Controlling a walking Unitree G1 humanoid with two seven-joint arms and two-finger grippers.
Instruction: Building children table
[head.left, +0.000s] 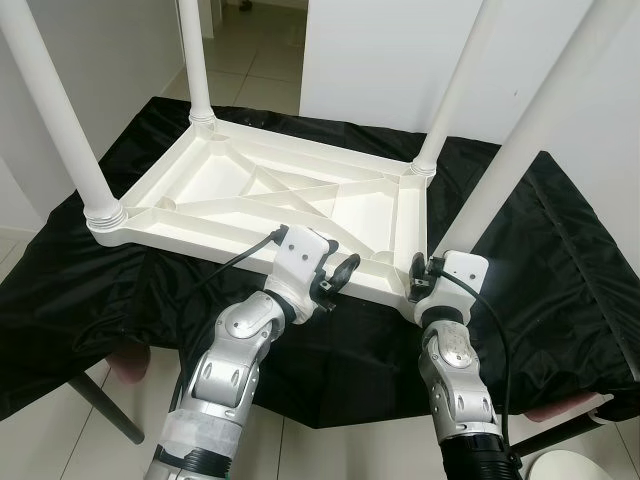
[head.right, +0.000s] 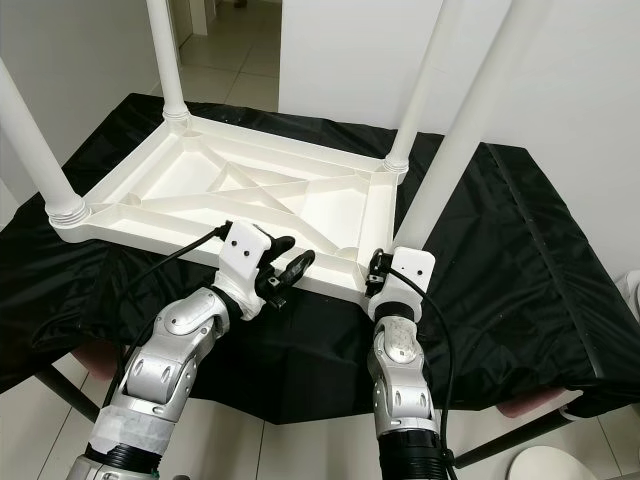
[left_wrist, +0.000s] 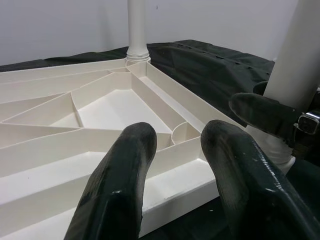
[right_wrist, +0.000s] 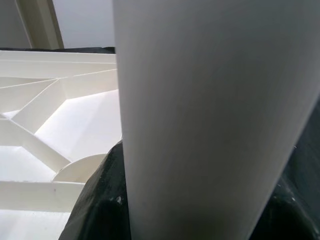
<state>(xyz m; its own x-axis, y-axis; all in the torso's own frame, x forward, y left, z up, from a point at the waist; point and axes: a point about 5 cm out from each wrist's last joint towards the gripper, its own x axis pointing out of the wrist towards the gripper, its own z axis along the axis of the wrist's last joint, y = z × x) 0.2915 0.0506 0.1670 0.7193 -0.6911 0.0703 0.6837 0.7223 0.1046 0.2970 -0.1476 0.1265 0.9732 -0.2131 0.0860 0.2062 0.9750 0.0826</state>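
Note:
A white plastic children's table lies upside down on a black cloth, with its ribbed underside facing up. All its legs stand upright: near left, far left, far right and near right. My right gripper is shut on the base of the near right leg, which shows very close in the right wrist view. My left gripper hovers open at the tabletop's near edge, just left of that corner, with nothing between its fingers.
The black cloth covers a larger work table and hangs over its front edge. A dark metal leg slants to the tiled floor at lower left. White walls stand behind. A white round object sits at lower right.

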